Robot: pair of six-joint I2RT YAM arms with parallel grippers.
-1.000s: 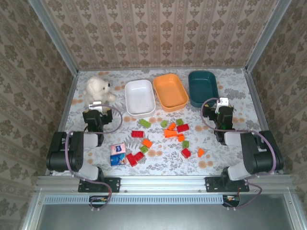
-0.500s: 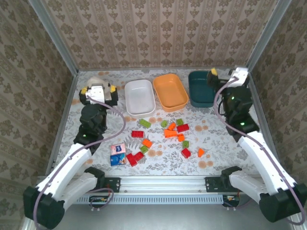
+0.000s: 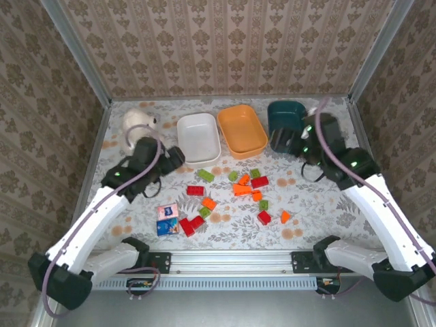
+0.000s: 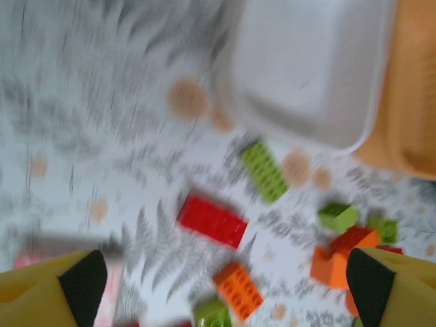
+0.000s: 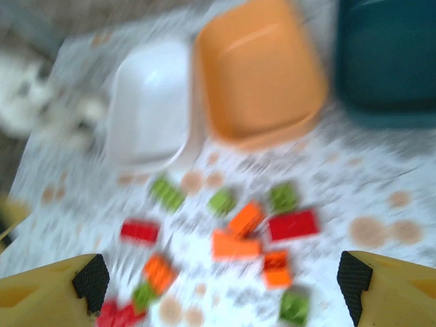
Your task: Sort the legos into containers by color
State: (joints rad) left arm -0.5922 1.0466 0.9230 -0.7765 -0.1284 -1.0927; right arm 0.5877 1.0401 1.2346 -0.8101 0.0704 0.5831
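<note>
Well, looking at both arms stretched out over the table [image 3: 320, 204]. Got the left gripper [image 3: 167, 158] up by the near-left corner of the white bin [image 3: 198, 139], just in front of the bear [image 3: 139, 121]. Got the right gripper [image 3: 289, 139] over the near end of the teal bin [image 3: 286, 112], with the orange bin [image 3: 242, 131] sitting between the other two.

Checking the left wrist view: yellow fingertips [image 4: 34, 300] parked way out in the bottom corners, so jaws spread wide, nothing between them, touching nothing. Same deal in the right wrist view: fingertips [image 5: 41, 296] far apart in the corners, gripping nothing, hanging well above the table. Pretty blurry in both, mind.

As for the legos [image 3: 242, 189]: all loose on the table, scattered just in front of the bins, red, green and orange mixed together. Can make out a red one [image 3: 195, 190] and a green one [image 3: 206, 175] nearest the white bin. Also a couple of reds [image 3: 191, 225] lower down, right beside the printed squares [image 3: 167, 219].
</note>
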